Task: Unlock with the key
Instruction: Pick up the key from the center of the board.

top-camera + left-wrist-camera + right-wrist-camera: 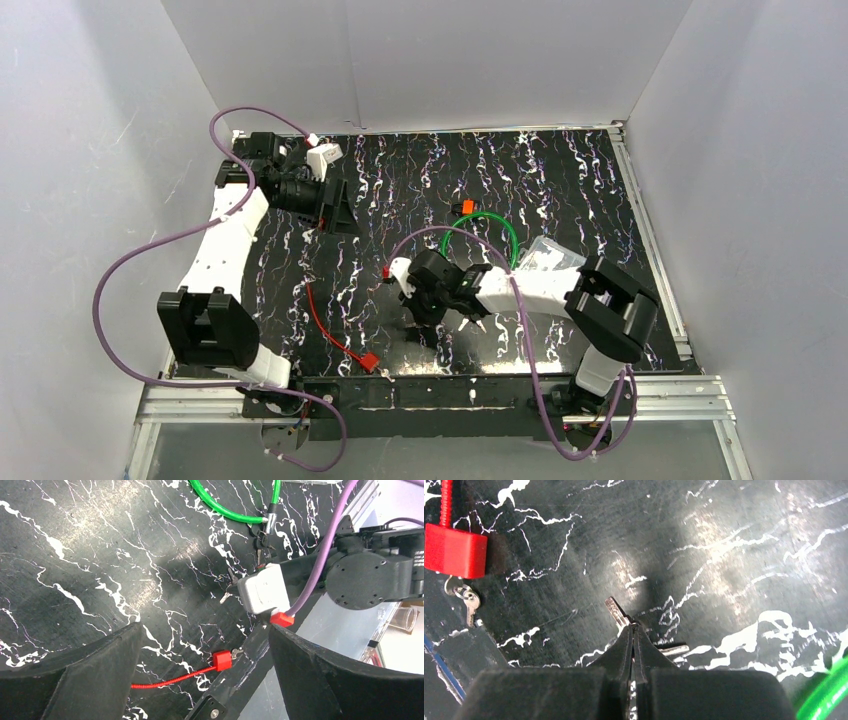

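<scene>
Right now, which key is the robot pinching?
The silver key poking out from the right gripper's closed fingertips. The small key beside the red padlock lies apart on the table, untouched.

Padlock (455,550) lies left of the key (616,611), cable lock (824,696) behind it

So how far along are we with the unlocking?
Done: the right gripper is shut on a key, its blade poking past the jaws. In hand: that pinch, down at the table. Remaining: carrying it to a lock and turning; the red padlock lies apart, untouched. The left gripper is open, holding nothing.
</scene>
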### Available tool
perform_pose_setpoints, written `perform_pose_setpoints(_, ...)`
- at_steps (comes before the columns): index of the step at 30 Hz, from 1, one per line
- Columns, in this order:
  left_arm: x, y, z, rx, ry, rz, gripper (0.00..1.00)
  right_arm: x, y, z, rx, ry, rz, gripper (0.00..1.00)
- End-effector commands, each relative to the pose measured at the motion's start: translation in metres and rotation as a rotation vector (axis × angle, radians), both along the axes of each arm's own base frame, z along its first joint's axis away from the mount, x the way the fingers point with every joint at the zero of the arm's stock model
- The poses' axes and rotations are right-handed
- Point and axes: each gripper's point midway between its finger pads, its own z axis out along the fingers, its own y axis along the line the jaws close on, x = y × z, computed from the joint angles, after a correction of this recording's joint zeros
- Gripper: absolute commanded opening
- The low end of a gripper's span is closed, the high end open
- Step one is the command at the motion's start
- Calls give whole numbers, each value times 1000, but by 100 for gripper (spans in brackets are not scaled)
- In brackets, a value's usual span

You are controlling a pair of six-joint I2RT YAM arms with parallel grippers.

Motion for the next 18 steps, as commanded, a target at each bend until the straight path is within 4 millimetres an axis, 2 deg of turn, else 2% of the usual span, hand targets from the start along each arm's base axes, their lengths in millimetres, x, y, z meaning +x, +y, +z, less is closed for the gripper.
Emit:
perform_pose_setpoints(1, -12, -1, 12, -28, -68, -49, 95, 6, 3, 41, 103, -66, -38, 1)
perform_pose_setpoints(5, -17, -4, 16, -46, -88, -83, 95, 6, 2, 72, 176, -96, -57, 1)
perform_pose_setpoints(9, -33, -13, 22, -119, -136, -155, 94, 5, -1, 103, 252, -121, -81, 1)
perform_pose_setpoints(13, -61, -26, 26, -203, -295, -302, 95, 1, -3, 143, 355, -136, -102, 1)
perform_pose_setpoints(18, -107, -49, 37, -347, -302, -483, 98, 0, -4, 205, 509, -176, -122, 1)
